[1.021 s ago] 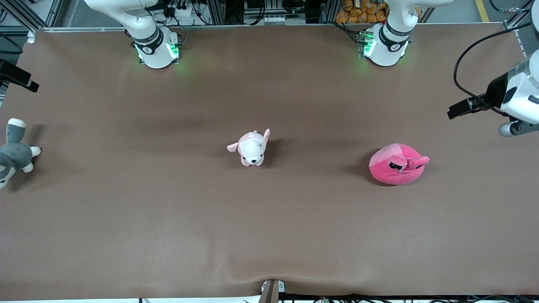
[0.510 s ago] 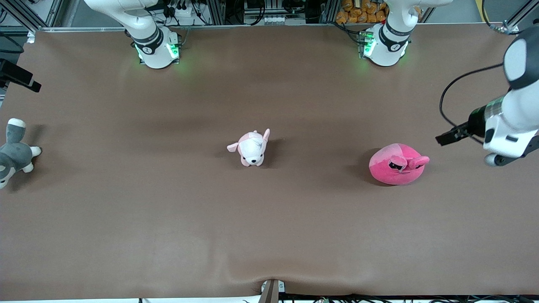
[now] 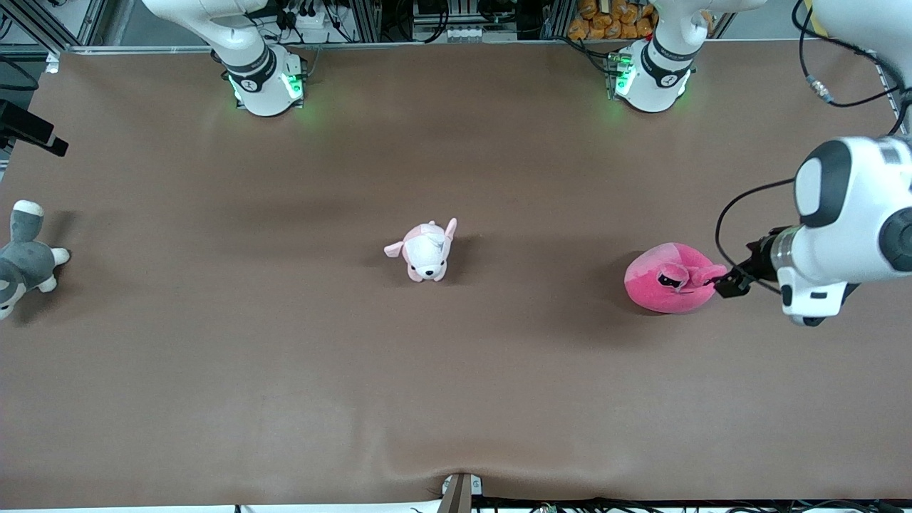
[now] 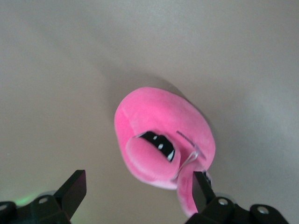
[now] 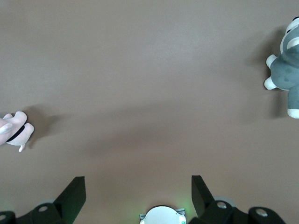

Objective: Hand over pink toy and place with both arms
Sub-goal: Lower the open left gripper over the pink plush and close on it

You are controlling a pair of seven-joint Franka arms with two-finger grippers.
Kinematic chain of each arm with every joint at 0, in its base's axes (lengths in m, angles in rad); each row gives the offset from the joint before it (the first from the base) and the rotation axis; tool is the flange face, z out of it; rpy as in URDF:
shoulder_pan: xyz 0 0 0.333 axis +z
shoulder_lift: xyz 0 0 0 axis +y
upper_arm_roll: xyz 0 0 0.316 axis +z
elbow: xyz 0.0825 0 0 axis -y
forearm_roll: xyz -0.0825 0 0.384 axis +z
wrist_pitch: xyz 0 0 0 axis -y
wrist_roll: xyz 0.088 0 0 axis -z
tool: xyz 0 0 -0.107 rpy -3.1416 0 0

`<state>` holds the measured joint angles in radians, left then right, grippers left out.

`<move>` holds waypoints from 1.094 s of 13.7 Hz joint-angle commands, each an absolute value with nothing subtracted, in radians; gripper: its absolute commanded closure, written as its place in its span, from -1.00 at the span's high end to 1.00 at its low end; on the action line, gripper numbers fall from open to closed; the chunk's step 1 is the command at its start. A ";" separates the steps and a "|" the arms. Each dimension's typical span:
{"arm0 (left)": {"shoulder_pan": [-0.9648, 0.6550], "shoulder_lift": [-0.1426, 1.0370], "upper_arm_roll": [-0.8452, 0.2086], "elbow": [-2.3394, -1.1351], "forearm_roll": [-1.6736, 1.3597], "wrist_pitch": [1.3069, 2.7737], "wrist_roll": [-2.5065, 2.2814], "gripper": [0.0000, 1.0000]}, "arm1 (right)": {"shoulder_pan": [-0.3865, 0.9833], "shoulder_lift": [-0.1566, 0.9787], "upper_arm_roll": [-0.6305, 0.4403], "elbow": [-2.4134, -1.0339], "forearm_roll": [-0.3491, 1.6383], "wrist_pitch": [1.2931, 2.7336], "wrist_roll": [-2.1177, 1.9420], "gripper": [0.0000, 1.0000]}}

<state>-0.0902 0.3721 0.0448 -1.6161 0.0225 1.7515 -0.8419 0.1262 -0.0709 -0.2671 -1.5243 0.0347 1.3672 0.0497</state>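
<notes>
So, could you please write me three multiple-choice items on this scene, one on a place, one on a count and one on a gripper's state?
1. Where is the left gripper?
A. beside the pink toy
B. over the pale puppy plush
C. over the grey plush

2. How many plush toys lie on the table?
A. two
B. three
C. four

3. What is the state of the left gripper's fingers?
A. shut on the pink toy
B. shut on nothing
C. open

Key: 1 A, the front view shows it at the toy's side toward the left arm's end. 2 B, pink, pale pink-and-white and grey. 3 C, the left wrist view shows the fingers spread wide apart.
</notes>
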 commanded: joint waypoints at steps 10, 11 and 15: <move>0.015 0.376 0.043 -1.730 -0.253 1.870 -0.900 1.00 | 0.110 -0.072 -0.270 -1.522 0.052 1.361 0.060 1.00; 0.015 0.373 0.043 -1.744 -0.273 1.884 -0.902 1.00 | 0.110 -0.072 -0.270 -1.522 0.052 1.361 0.060 1.00; 0.014 0.367 0.043 -1.789 -0.285 1.911 -0.905 1.00 | 0.110 -0.064 -0.270 -1.522 0.052 1.359 0.060 1.00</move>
